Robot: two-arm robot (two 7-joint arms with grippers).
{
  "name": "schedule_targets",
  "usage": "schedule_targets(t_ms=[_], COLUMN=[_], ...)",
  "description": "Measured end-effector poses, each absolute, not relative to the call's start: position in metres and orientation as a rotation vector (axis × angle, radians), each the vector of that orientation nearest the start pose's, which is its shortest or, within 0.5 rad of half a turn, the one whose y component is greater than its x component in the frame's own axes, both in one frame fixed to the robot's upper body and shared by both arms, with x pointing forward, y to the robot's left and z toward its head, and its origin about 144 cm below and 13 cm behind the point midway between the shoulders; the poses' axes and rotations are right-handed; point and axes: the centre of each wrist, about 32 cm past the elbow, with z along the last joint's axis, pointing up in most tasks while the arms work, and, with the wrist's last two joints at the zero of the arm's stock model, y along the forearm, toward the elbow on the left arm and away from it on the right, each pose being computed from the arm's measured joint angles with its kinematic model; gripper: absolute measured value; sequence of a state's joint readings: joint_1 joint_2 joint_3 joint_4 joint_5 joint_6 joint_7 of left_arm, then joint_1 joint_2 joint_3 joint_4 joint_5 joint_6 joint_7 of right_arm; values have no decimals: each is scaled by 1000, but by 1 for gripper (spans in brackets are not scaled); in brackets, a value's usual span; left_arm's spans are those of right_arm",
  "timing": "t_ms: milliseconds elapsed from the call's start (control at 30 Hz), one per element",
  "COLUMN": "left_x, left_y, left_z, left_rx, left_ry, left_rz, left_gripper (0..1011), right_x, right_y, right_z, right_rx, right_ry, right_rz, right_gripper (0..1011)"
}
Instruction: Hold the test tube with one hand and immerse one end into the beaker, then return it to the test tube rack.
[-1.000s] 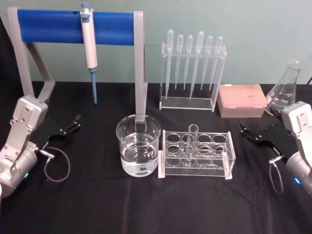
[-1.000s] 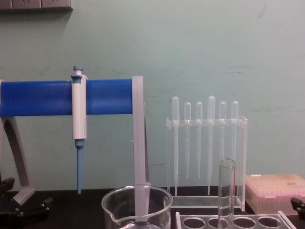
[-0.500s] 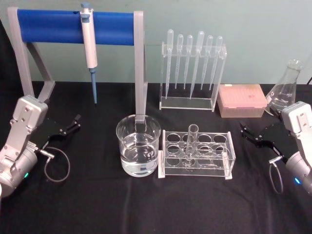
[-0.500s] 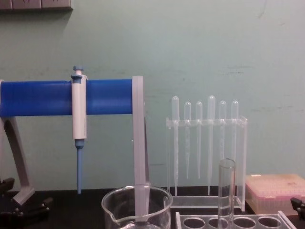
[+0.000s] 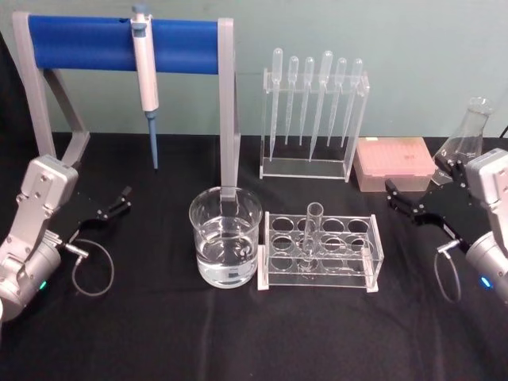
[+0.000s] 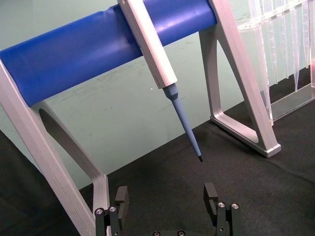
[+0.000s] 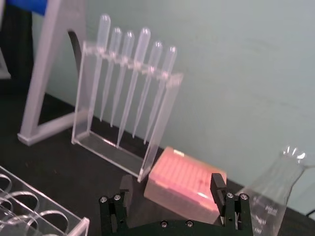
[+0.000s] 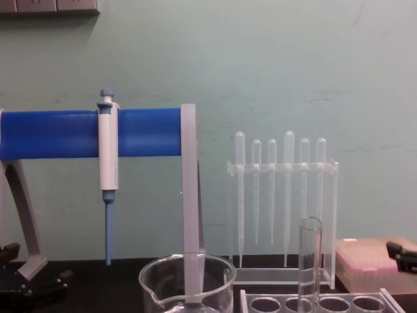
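Potentially the wide right claw (image 5: pixel 413 196), three o'clock of the test tube (image 5: pixel 312 230), clips the rack (image 5: pixel 373 255) approaching low; left claw (image 5: pixel 117 202), wide, parked at nine.

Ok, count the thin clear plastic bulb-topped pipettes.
6 pipettes, hanging side by side in the tall clear acrylic stand behind the clear test tube rack; none appear hidden.
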State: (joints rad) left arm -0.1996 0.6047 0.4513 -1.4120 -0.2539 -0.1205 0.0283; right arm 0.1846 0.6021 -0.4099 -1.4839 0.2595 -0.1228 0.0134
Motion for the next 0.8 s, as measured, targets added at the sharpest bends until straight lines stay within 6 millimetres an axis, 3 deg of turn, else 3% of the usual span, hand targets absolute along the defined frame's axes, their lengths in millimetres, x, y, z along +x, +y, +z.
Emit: schedule_targets(t_ms=[167, 467, 800], left_x=[489, 489, 489], left_y=[310, 310, 310], left_z=[1140, 1140, 1140], left_rx=[305, 304, 304], left_ry=[-285, -285, -285], left_rz=[1248, 1248, 1248], left_gripper=[1000, 1000, 1000], right_x=[481, 468, 457], right_y=[-311, -342, -378], right_z=[1177, 1200, 1217], right_rx=[-207, -215, -289], right_ry=[-328, -309, -280], right_rz=[-1175, -1034, -690], right_gripper=[1002, 1002, 1002])
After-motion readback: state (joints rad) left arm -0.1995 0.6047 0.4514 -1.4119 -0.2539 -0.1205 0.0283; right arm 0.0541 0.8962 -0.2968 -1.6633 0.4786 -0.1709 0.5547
